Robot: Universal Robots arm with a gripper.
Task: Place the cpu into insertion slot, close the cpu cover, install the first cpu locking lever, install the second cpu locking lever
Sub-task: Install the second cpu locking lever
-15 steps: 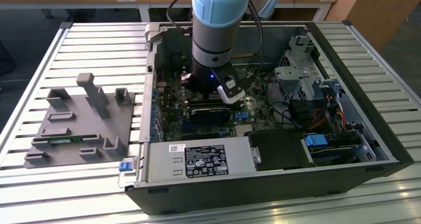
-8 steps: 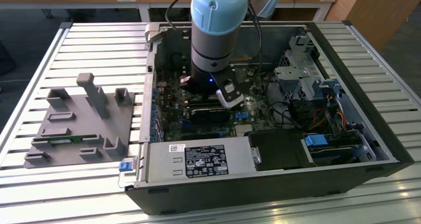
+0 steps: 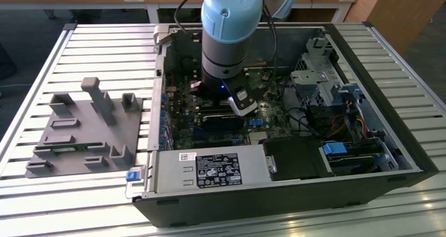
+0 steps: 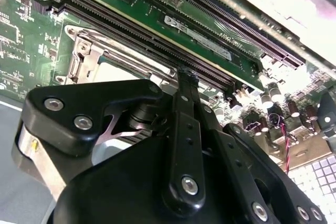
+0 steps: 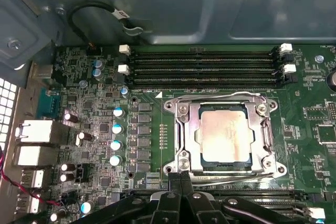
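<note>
1. In the exterior view, an open computer case (image 3: 362, 138) is lying on a slatted metal table (image 3: 104, 54), with a grey fixture block (image 3: 87, 130) sitting near the table's edge on the exterior view's left.
2. The robot arm (image 3: 226, 33) is reaching straight down into the case over the green motherboard (image 3: 185, 117).
3. In the first wrist view, the cpu cover (image 5: 226, 135) is lying shut over the insertion slot (image 5: 202, 157), just beside the memory slots (image 5: 202, 66).
4. The cpu (image 5: 224, 134) is sitting in the slot, showing through the cover's window.
5. The gripper (image 5: 181, 182) is hovering at the cover's edge, its fingers pressed together and holding nothing.
6. In the second wrist view, the gripper (image 4: 187, 85) is covering most of the cover (image 4: 84, 51).
</note>
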